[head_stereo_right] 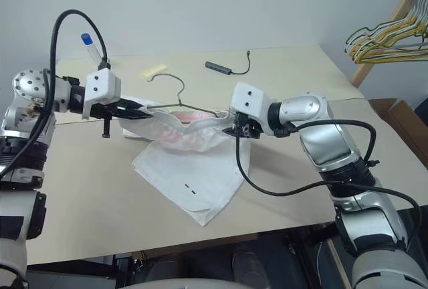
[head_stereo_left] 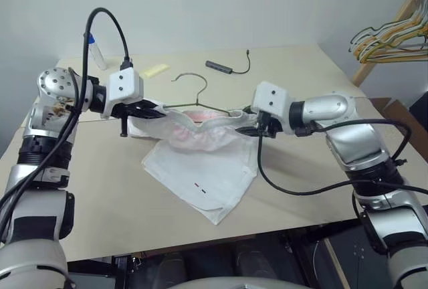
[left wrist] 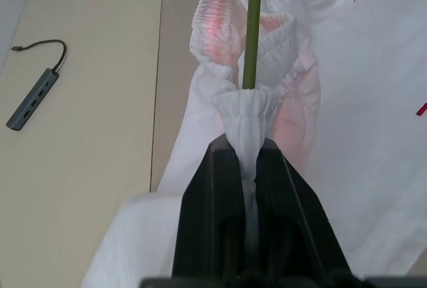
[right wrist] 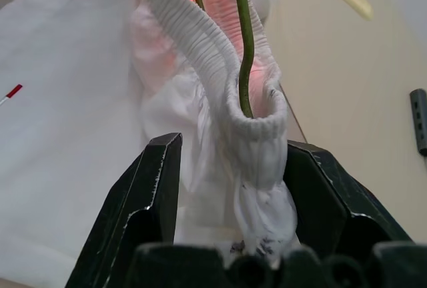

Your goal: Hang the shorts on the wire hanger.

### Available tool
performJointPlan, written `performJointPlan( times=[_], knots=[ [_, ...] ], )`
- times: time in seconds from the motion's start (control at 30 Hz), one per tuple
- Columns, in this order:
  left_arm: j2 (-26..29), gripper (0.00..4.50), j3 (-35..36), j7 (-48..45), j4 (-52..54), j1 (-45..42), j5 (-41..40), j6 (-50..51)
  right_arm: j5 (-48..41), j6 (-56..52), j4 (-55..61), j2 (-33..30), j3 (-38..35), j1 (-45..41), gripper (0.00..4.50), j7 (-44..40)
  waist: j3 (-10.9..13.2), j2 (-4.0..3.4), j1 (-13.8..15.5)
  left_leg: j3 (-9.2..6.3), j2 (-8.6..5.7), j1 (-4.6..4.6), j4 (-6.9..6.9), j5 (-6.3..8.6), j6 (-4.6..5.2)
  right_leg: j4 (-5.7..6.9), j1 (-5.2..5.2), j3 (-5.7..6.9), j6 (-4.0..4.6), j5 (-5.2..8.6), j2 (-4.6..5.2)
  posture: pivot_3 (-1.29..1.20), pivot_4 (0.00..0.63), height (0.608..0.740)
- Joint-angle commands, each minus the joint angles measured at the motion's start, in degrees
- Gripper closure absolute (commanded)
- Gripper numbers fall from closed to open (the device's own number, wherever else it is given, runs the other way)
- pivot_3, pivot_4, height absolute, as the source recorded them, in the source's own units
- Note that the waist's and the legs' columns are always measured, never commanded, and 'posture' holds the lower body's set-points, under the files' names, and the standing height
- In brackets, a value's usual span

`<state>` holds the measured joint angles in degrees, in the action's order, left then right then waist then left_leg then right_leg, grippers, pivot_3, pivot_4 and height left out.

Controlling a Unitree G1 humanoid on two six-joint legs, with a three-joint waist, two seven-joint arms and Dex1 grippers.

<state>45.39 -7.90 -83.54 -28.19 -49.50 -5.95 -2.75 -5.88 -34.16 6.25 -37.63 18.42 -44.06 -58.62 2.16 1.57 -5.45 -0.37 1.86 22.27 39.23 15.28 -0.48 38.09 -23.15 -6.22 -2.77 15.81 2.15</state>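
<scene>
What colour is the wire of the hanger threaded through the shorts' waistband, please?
Olive green; the wire hanger shows best in the left wrist view, inside the shorts.

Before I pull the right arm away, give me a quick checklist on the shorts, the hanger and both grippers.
1. Left gripper shut on the waistband of the shorts: ok.
2. Right gripper open, fingers apart on either side of the waistband end: ok.
3. Wire hanger running inside the waistband at both ends: ok.
4. Cloth free of the right fingers: cannot tell, the bunched end sits between them.
5. Hanger hook clear above the cloth: ok.
6. Shorts fully lifted: not ok, the legs lie on the table.
</scene>
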Motion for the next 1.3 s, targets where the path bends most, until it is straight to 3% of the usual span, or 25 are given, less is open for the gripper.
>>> performJointPlan(
  times=[0.03, 0.1, 0.17, 0.4, 0.57, 0.67, 1.03, 1.13, 1.23, 1.3],
  knots=[
    [0.5, 4.50, 2.0, -0.5, 2.6, -0.2, -2.0, -0.9, -1.5, -0.7, -0.1, 1.2, -2.4, -1.6, 1.85, 0.2, 0.0, 0.00, 0.0, 0.00, 0.00, 0.00, 0.00, 0.00, 0.00, 0.00, 0.00, 0.01, 0.00, 0.00, 0.00, -0.01, 0.000, 0.740],
    [0.5, 4.50, 2.1, -0.7, 3.3, 0.1, -2.6, -0.2, -1.6, -1.0, -0.2, 1.8, -2.3, -1.9, 1.85, 0.1, 0.0, 0.00, 0.0, 0.00, 0.00, 0.00, 0.00, 0.00, 0.00, 0.00, 0.00, 0.01, 0.00, 0.00, 0.00, -0.01, 0.000, 0.740],
    [0.4, 4.50, 2.0, -0.9, 3.8, 0.3, -3.0, 0.1, -1.9, -1.0, -0.2, 2.2, -2.1, -2.1, 2.21, -0.4, 0.0, 0.00, 0.0, 0.00, 0.00, 0.01, 0.00, 0.00, 0.00, 0.00, -0.01, 0.01, 0.00, 0.00, 0.00, -0.01, 0.000, 0.740],
    [0.3, 4.50, 1.7, -0.8, 4.3, 0.4, -2.8, 0.5, -1.3, -1.1, -0.3, 2.0, -1.0, -2.2, 4.31, -1.1, 0.0, 0.00, 0.0, -0.02, 0.00, 0.01, 0.00, 0.00, 0.00, 0.00, 0.00, 0.02, 0.00, 0.00, 0.00, -0.02, 0.000, 0.740],
    [-1.0, 4.50, 2.3, 0.7, 1.8, 0.6, -2.6, -3.4, -1.1, -0.8, -0.1, 1.5, -1.4, -1.7, 4.38, -0.9, 0.0, 0.00, 0.0, -0.02, -0.01, 0.01, 0.00, 0.00, 0.00, 0.00, 0.00, 0.03, 0.00, 0.00, 0.01, -0.02, 0.000, 0.740],
    [-2.6, 3.62, 3.6, -0.3, 0.7, -0.3, -5.8, 0.7, -1.1, -1.0, 0.4, 1.2, -1.6, -1.3, 4.38, -0.6, 0.0, 0.00, 0.0, -0.02, -0.01, 0.01, 0.00, 0.00, 0.00, 0.00, 0.00, 0.04, 0.00, 0.00, 0.01, -0.03, 0.000, 0.740],
    [-5.7, 0.05, 10.1, 4.6, -7.4, -5.3, -9.2, -3.4, -2.5, -6.6, 5.2, -1.4, -6.0, 2.9, 4.39, 3.1, 0.0, 0.00, -0.2, -0.04, -0.01, 0.02, 0.01, 0.00, 0.00, -0.01, 0.00, 0.05, 0.00, 0.00, 0.03, -0.08, 0.000, 0.740],
    [-6.0, 0.00, 11.9, 8.4, -9.9, -7.3, -8.6, -4.3, -3.2, -10.3, 7.4, -2.6, -8.7, 4.7, 4.39, 5.2, 0.0, 0.00, -0.2, -0.04, -0.03, 0.02, 0.01, 0.00, 0.00, 0.00, 0.00, 0.05, 0.00, 0.00, 0.04, -0.10, 0.000, 0.740],
    [-8.0, 0.00, 13.3, 16.8, -10.5, -8.5, -7.2, -4.3, -5.0, -21.8, 9.4, -2.4, -15.3, 5.9, 4.39, 10.2, 0.0, 0.01, -0.2, -0.05, -0.04, 0.02, 0.01, 0.00, 0.00, -0.01, 0.01, 0.05, 0.00, 0.00, 0.05, -0.13, 0.000, 0.740],
    [-9.5, 0.00, 13.9, 15.3, -7.2, -7.0, -10.3, -1.6, -6.0, -28.9, 10.9, -2.2, -20.3, 6.9, 4.39, 13.8, 0.0, 0.01, -0.2, -0.08, -0.06, 0.03, 0.01, 0.00, 0.00, -0.01, 0.02, 0.06, 0.00, 0.00, 0.10, -0.14, 0.000, 0.740]
  ],
)
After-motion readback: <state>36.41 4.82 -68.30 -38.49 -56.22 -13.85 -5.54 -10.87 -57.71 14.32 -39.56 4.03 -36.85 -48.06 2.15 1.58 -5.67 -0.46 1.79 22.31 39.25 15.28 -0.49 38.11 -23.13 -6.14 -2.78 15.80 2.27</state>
